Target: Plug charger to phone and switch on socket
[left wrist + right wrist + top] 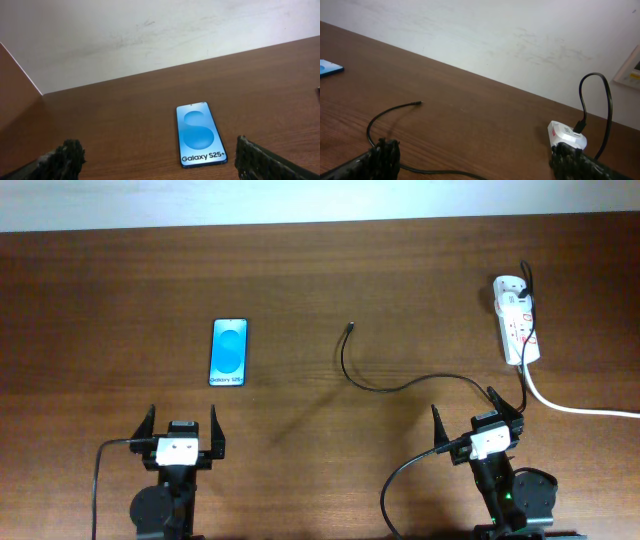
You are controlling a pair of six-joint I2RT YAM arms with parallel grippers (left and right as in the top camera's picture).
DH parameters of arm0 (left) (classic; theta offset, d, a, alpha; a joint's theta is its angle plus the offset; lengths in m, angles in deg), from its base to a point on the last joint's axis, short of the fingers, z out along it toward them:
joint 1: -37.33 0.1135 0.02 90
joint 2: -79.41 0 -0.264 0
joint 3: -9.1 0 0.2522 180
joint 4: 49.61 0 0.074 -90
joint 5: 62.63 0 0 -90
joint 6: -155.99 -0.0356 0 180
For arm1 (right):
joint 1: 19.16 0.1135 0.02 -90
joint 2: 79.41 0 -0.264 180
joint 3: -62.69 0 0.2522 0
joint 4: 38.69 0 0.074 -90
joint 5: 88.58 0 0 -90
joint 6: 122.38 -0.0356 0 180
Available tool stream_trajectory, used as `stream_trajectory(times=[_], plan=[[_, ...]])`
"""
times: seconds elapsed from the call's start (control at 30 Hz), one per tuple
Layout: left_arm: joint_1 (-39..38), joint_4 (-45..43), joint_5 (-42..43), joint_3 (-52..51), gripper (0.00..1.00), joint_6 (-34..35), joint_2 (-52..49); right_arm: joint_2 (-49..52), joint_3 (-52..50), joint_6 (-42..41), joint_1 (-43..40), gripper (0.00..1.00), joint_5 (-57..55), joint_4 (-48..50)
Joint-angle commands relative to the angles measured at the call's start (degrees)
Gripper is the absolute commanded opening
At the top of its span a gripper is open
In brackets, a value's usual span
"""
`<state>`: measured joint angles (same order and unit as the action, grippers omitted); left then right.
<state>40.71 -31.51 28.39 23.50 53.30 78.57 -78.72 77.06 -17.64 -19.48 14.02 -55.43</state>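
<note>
The phone [229,352] lies flat on the table left of centre, blue screen up; it also shows in the left wrist view [200,134] and as a blue corner in the right wrist view [329,68]. The charger [385,387] is a thin black cable curving from its free plug tip [349,327] toward the socket [516,318], a white power strip at the far right; the cable [380,117] and socket [566,135] show in the right wrist view. My left gripper [181,430] is open and empty, near the phone's near end [157,159]. My right gripper [477,418] is open and empty [475,162].
The socket's thick white cord [580,408] runs off the right edge. A pale wall [150,35] stands behind the table's far edge. Robot cables [100,470] trail near both arm bases.
</note>
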Motion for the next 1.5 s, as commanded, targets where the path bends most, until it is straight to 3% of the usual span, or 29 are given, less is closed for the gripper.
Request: stream_trajectory(times=[0.0,0.2,0.27,0.37,0.43,0.6,0.63,0.7,0.83,0.9,0.93,1.0,1.07,1.13,1.17,1.3,1.47], plan=[[-0.13,-0.17,-0.63,-0.13,0.99,-0.7,0.5,-0.48,-0.28,-0.83,0.31,0.98,0.7,-0.26],[-0.11,0.46,-1.29,-0.13,0.99,-0.59,0.31,-0.48,-0.28,-0.17,0.31,0.98,-0.26,-0.31],[-0.11,-0.61,-4.37,-0.13,0.99,5.42,-0.94,-0.48,-0.28,-0.15,0.31,0.98,-0.52,-0.24],[0.07,-4.96,-4.39,1.88,0.99,7.28,-5.64,-0.48,-0.22,-0.66,0.31,0.98,-1.22,1.11],[0.2,-5.01,-3.98,6.62,0.99,8.39,-11.39,-0.48,0.5,-2.19,0.31,0.98,-1.25,4.46],[0.13,-3.67,7.08,30.8,0.99,8.37,-40.72,2.43,9.05,-8.94,0.31,0.98,0.76,4.39],[0.13,0.7,8.7,37.94,0.99,8.37,-47.34,5.42,12.68,-9.29,0.31,0.98,1.2,2.8],[0.13,18.93,10.56,58.71,0.99,8.35,-63.39,18.93,27.69,-9.25,0.31,0.98,2.86,-5.55],[0.13,23.71,11.91,69.26,0.99,8.39,-70.58,37.07,49.35,-9.25,0.31,0.98,7.91,-20.48],[0.13,30.99,13.0,75.91,0.99,8.39,-75.63,50.95,66.58,-9.25,0.31,0.98,8.48,-36.33],[0.13,39.93,17.2,82.18,0.99,8.37,-80.56,57.33,74.05,-9.25,0.31,0.99,11.26,-42.07],[0.13,50.88,21.68,88.11,0.99,8.37,-86.95,66.27,83.32,-9.29,0.33,0.98,12.96,-50.14],[0.13,53.57,28.37,88.32,0.99,8.35,-91.54,71.3,84.08,-9.2,0.31,0.98,17.22,-53.4],[0.13,52.76,29.64,88.32,0.99,8.57,-94.6,76.24,84.04,-9.27,0.33,0.98,20.87,-54.75],[-0.11,52.06,28.61,88.32,0.99,8.74,-95.93,77.77,84.04,-9.27,0.33,0.98,20.85,-55.17],[-2.23,52.13,7.39,91.45,0.99,13.18,-103.45,83.01,84.04,-9.31,0.37,0.98,20.87,-56.74],[-3.72,52.28,-0.13,92.02,0.99,11.85,-114.18,83.06,84.04,-9.22,0.37,0.98,20.76,-57.7]])
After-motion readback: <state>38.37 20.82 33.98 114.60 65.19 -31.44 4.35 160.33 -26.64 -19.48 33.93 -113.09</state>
